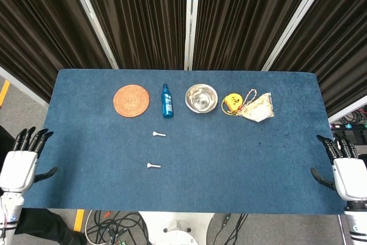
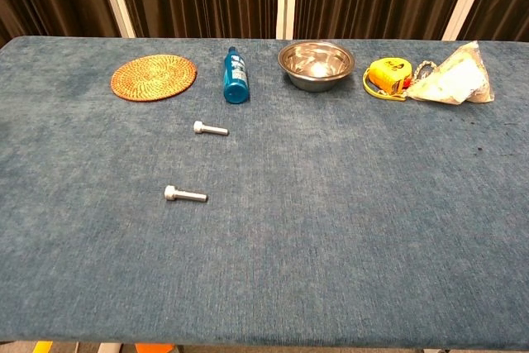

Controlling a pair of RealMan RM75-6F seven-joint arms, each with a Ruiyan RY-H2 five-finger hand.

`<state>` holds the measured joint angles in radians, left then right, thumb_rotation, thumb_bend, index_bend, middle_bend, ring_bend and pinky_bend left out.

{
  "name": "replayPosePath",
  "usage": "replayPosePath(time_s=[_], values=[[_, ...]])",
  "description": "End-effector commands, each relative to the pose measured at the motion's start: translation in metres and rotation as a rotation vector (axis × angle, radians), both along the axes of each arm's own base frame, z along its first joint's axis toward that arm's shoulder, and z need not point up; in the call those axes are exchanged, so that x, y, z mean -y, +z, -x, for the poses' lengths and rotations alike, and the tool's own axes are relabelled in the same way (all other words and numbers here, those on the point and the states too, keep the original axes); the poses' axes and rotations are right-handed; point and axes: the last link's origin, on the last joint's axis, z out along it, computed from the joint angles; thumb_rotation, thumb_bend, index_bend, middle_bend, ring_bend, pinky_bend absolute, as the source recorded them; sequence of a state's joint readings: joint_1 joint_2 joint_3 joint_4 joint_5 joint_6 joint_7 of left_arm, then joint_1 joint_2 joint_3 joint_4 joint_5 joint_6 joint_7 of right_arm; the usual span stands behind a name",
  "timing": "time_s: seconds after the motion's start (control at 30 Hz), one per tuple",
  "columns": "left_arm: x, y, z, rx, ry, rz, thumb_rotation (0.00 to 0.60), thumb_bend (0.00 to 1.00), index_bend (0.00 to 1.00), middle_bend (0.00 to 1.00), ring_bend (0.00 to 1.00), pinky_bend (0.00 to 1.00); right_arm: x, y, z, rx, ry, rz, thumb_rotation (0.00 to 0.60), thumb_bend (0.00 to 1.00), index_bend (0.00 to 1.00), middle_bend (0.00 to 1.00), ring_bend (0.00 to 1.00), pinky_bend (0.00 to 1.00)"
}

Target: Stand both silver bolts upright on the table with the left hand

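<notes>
Two silver bolts lie on their sides on the blue table. The far bolt is just in front of the blue bottle. Closer to the table's front edge lies the near bolt. My left hand hangs open off the table's left front corner, far from both bolts, holding nothing. My right hand is open beyond the right edge, also holding nothing. Neither hand shows in the chest view.
Along the back stand a woven round mat, a blue bottle, a steel bowl, a yellow tape measure and a crumpled plastic bag. Dark curtains hang behind.
</notes>
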<state>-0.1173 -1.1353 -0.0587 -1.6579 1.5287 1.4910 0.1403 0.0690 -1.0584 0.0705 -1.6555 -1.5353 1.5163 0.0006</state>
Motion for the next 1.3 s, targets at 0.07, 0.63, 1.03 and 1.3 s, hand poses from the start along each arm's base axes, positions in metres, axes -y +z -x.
replayPosePath(time_s=[0.07, 0.63, 1.03, 1.3], values=[[-0.024, -0.004, -0.018, 0.012, -0.08, 0.035, 0.6, 0.0, 0.19, 0.15, 0.01, 0.0, 0.001, 0.001, 0.0, -0.002, -0.001, 0.004, 0.6, 0.15, 0.14, 0.21, 0.06, 0.1], [-0.135, -0.087, -0.144, 0.058, -0.347, 0.357, 0.6, 0.15, 0.31, 0.21, 0.11, 0.04, 0.008, 0.005, -0.009, -0.031, 0.01, 0.012, 0.6, 0.15, 0.14, 0.21, 0.06, 0.1], [-0.166, -0.173, -0.184, -0.131, -0.319, 0.474, 0.6, 0.19, 0.35, 0.26, 0.14, 0.04, 0.009, 0.008, -0.008, -0.036, -0.003, 0.017, 0.6, 0.15, 0.14, 0.21, 0.06, 0.1], [-0.174, -0.206, -0.194, -0.252, -0.259, 0.466, 0.6, 0.19, 0.4, 0.34, 0.22, 0.04, 0.009, 0.009, -0.005, -0.034, -0.01, 0.018, 0.6, 0.15, 0.14, 0.21, 0.06, 0.1]])
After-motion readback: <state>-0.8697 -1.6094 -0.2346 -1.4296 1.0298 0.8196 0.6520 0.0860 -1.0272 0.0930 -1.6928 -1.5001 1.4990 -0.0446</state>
